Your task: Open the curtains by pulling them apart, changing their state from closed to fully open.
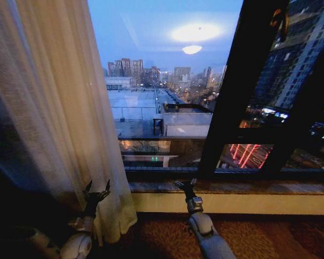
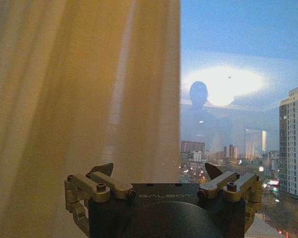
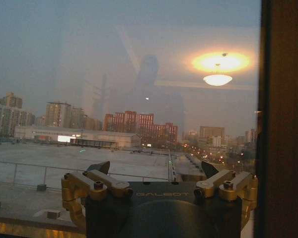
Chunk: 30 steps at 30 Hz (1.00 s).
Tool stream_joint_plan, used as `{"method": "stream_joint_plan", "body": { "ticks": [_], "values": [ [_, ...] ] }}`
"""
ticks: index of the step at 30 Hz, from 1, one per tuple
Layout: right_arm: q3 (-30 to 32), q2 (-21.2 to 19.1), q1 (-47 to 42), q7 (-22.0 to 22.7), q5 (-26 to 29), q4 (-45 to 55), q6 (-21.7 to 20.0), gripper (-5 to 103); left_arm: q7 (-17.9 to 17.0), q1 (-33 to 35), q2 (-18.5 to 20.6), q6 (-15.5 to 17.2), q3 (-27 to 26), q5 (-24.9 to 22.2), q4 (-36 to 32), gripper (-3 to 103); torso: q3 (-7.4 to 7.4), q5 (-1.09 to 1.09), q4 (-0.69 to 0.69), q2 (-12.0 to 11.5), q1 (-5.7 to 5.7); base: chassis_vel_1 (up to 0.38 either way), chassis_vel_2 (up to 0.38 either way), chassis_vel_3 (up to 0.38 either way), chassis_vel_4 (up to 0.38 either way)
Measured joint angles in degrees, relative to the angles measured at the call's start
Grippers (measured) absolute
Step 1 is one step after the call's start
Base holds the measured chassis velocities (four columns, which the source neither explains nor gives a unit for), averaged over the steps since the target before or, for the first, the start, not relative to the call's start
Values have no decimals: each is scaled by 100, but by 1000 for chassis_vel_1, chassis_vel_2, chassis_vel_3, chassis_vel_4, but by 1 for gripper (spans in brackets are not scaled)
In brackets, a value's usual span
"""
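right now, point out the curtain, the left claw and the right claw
curtain (image 1: 59, 108), head view, middle of the pleated panel
left claw (image 1: 96, 192), head view, between its fingertips, against the curtain's lower edge
right claw (image 1: 184, 184), head view, between its fingertips, by the window sill

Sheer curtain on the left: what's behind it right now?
Behind the sheer curtain, daylight glows through the fabric, so window glass likely continues there, but the pleats blur everything. The left gripper sits open at its edge.

Dark window frame (image 1: 243, 97), stone sill (image 1: 232, 186), probably patterned carpet (image 1: 259, 237).
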Motion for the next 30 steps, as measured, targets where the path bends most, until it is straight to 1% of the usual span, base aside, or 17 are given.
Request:
{"method": "stream_joint_plan", "body": {
  "ticks": [5,9,30],
  "values": [
    [1,0,0,0,0,0,0,100,-3,-1,0,0,0,-1,0,100,0,2,-1,0,0,-262,-268,254,254],
    [1,0,0,0,0,0,0,100,-3,-1,0,0,1,-1,1,100,0,0,-1,0,-1,-330,-314,314,328],
    [1,0,0,0,0,0,0,100,0,-1,1,-1,0,-1,1,100,0,0,-1,0,-1,-352,-355,357,354]
  ]
}}
